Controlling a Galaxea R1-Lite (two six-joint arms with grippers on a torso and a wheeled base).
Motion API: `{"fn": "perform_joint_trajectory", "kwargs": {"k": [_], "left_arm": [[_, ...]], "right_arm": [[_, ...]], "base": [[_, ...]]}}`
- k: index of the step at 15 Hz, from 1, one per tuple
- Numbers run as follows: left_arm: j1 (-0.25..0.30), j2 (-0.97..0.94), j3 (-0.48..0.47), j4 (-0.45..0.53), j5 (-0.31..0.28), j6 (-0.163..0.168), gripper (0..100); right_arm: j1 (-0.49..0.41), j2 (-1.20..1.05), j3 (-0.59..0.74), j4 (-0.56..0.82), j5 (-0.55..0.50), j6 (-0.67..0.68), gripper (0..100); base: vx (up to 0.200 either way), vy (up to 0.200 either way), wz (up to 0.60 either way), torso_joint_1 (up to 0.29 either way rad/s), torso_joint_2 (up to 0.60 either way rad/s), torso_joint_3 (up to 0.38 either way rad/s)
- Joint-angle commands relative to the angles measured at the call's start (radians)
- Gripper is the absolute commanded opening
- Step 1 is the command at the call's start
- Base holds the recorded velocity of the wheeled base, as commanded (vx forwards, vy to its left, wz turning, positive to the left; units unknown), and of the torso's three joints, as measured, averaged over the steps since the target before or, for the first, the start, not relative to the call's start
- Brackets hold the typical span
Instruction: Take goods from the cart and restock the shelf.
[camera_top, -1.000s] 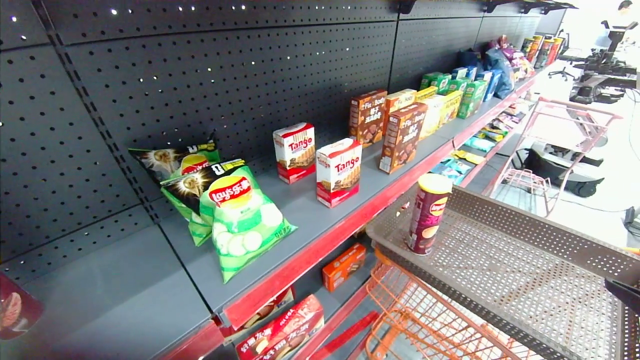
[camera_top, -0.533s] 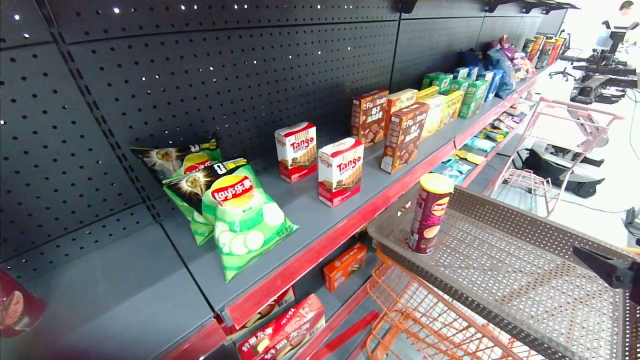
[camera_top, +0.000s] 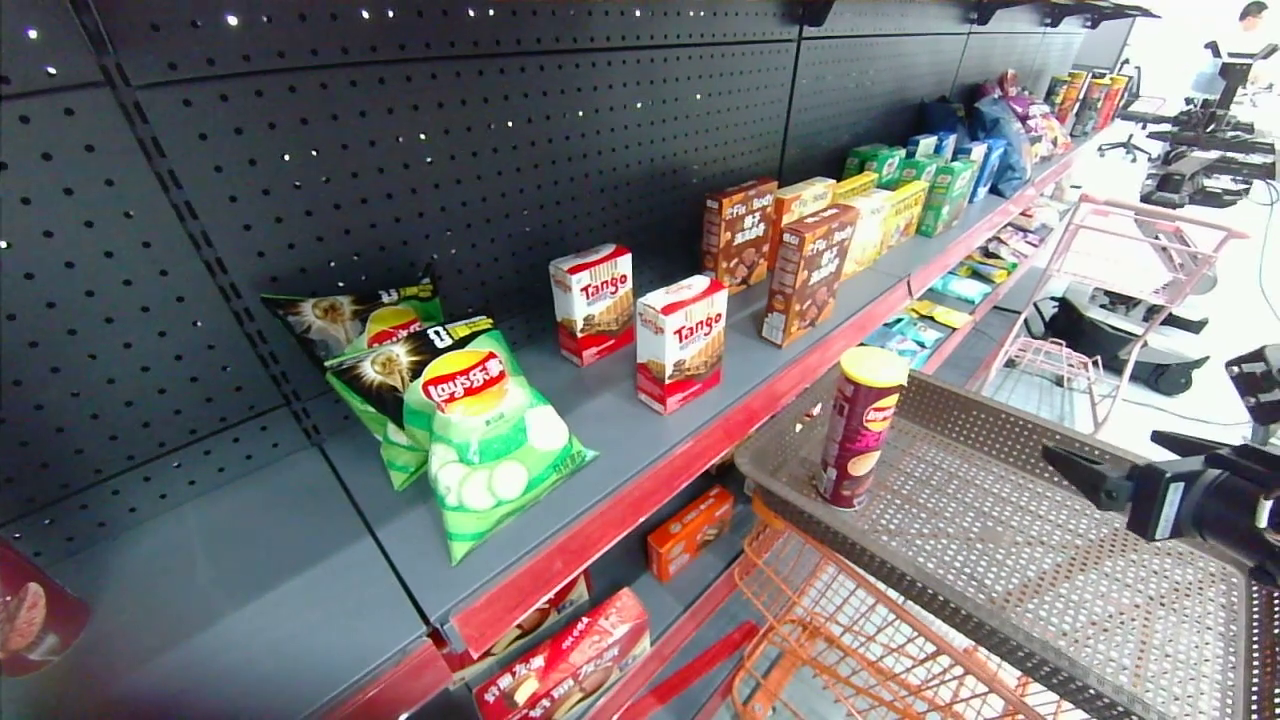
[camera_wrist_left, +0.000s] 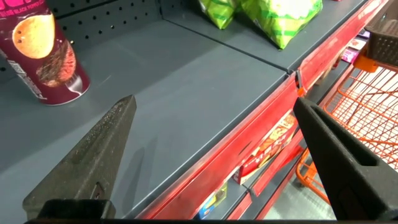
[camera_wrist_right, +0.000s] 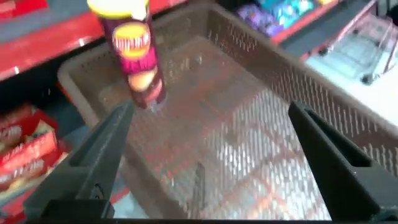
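Note:
A maroon chip can (camera_top: 858, 428) with a yellow lid stands upright in the near-left corner of the cart's perforated top basket (camera_top: 1010, 570). My right gripper (camera_top: 1100, 470) hangs over that basket to the right of the can, apart from it. In the right wrist view this gripper (camera_wrist_right: 211, 162) is open and holds nothing, with the can (camera_wrist_right: 132, 53) ahead of its fingers. My left gripper (camera_wrist_left: 214, 149) is open and holds nothing above a bare stretch of the grey shelf (camera_wrist_left: 186, 93). A second maroon can (camera_wrist_left: 40, 53) stands on the shelf near it.
On the shelf (camera_top: 640, 430) lie green chip bags (camera_top: 470, 430), then stand red-and-white wafer boxes (camera_top: 680, 340) and brown boxes (camera_top: 805, 270). Boxes sit on the lower shelf (camera_top: 690, 530). The orange cart frame (camera_top: 830, 640) is below the basket. A pink cart (camera_top: 1120, 290) stands farther right.
My right gripper has come in from the right edge and moved left over the basket toward the can. The can and shelf goods have not moved.

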Motion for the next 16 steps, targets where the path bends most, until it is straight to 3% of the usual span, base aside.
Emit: {"fn": "perform_joint_trajectory", "kwargs": {"k": [1,6,9,11,16], "left_arm": [[0.000,0.000,0.000,0.000,0.000,-0.001,100],[0.000,0.000,0.000,0.000,0.000,-0.001,100],[0.000,0.000,0.000,0.000,0.000,0.001,100],[0.000,0.000,0.000,0.000,0.000,-0.001,100],[0.000,0.000,0.000,0.000,0.000,-0.001,100]], "right_arm": [[0.039,0.186,-0.022,-0.139,0.002,0.001,100],[0.096,0.407,-0.107,-0.289,0.006,0.001,100],[0.108,0.476,-0.159,-0.338,0.091,0.001,100],[0.134,0.531,-0.183,-0.384,0.094,0.007,100],[0.136,0.634,-0.291,-0.415,0.103,0.016,100]], "base": [[0.000,0.000,0.00,0.000,0.00,0.000],[0.000,0.000,0.00,0.000,0.00,0.000],[0.000,0.000,0.00,0.000,0.00,0.000],[0.000,0.000,0.00,0.000,0.00,0.000],[0.000,0.000,0.00,0.000,0.00,0.000]]}}
